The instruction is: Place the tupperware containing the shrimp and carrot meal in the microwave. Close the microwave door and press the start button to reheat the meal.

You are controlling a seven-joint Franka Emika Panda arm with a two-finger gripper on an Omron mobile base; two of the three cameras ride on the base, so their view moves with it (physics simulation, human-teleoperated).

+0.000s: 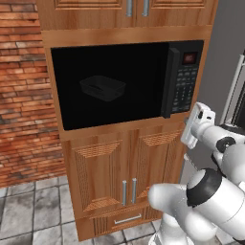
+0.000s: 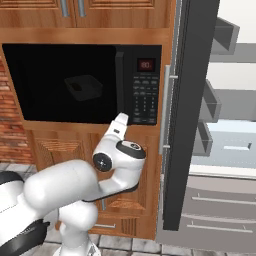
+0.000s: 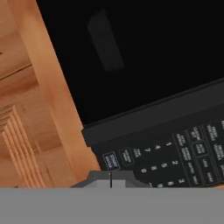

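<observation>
one tupperware (image 1: 102,88) behind shut microwave door (image 1: 110,86) | one gripper (image 3: 110,174) at keypad (image 3: 175,153), fingers pressed together

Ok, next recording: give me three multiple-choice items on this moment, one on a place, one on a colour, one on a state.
1. Where is the small grey translucent tupperware tub?
A. on the floor
B. inside the wide black microwave
C. on a fridge shelf

2. What colour is the microwave's small display?
A. red
B. green
C. blue

3. How does the dark-glass microwave door stand?
A. wide open
B. removed
C. closed

Answers:
1 B: the tub shows dimly behind the glass.
2 A: the digits glow red above the keypad.
3 C: the panel lies flush with the front, its bar handle beside the keypad.
</observation>
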